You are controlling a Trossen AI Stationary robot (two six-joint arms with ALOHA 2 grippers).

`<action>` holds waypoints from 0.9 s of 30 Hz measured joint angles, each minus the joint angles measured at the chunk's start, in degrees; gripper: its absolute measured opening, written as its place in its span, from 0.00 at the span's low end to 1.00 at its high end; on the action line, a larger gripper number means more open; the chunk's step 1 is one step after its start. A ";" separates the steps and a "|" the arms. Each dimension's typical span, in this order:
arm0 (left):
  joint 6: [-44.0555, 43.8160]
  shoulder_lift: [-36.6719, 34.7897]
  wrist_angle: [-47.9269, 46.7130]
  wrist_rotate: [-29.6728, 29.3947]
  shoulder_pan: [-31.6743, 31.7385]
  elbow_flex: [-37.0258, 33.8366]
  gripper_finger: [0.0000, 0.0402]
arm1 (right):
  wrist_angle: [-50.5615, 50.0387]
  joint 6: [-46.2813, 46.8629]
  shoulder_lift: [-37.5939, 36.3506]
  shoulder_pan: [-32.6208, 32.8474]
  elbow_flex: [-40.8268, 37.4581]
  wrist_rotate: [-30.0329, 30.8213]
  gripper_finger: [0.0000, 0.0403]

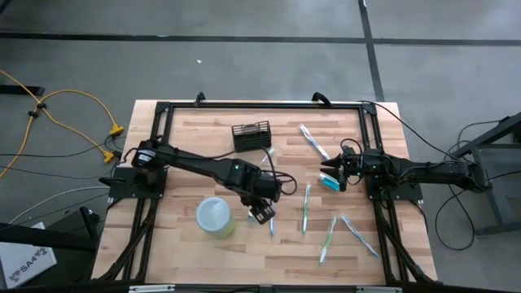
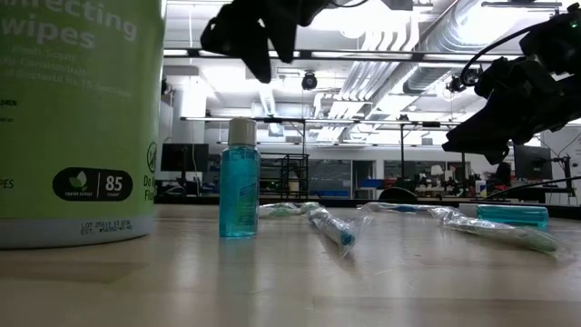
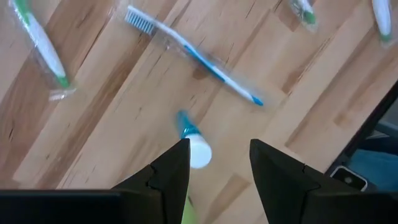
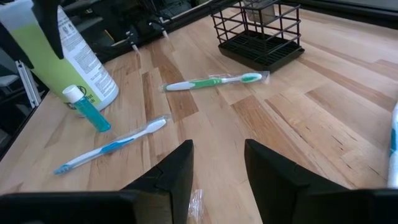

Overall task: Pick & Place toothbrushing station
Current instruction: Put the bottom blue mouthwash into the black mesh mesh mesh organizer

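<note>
The black wire-mesh holder (image 1: 251,136) stands on its base at the far middle of the table; it also shows in the right wrist view (image 4: 261,31). My left gripper (image 1: 262,214) hangs open and empty above the table's middle, over a small blue bottle with a white cap (image 3: 193,144), apart from it. My right gripper (image 1: 332,175) is open and empty at the right side, above the table (image 4: 217,168), pointing toward the holder. Neither gripper touches the holder.
A round yellow-green wipes canister (image 1: 216,217) stands left of my left gripper. Several wrapped toothbrushes lie about: a blue one (image 3: 193,53), a green one (image 4: 214,82), others near the right front (image 1: 330,236). A teal item (image 1: 330,183) lies under my right gripper.
</note>
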 joint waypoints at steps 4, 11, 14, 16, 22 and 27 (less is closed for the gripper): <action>-0.28 1.00 -1.98 -1.56 -1.03 2.60 0.40 | 0.00 0.00 0.00 0.00 0.00 -0.04 0.33; -3.81 1.71 -5.36 -3.58 -2.69 2.73 0.40 | 0.02 0.02 0.00 0.00 -0.02 -0.01 0.33; -3.93 2.03 -6.20 -3.58 -2.52 2.80 0.40 | 0.02 0.01 0.00 0.00 -0.01 0.02 0.33; -3.96 2.27 -6.39 -3.17 -2.27 2.76 0.40 | 0.02 0.00 0.00 0.00 0.01 0.03 0.33; -3.32 3.19 -6.79 -2.88 -2.23 2.78 0.40 | 0.02 0.00 0.00 0.00 0.01 0.03 0.33; -3.23 4.01 -6.92 -2.84 -2.25 2.71 0.40 | 0.02 0.02 0.00 0.00 0.01 0.03 0.33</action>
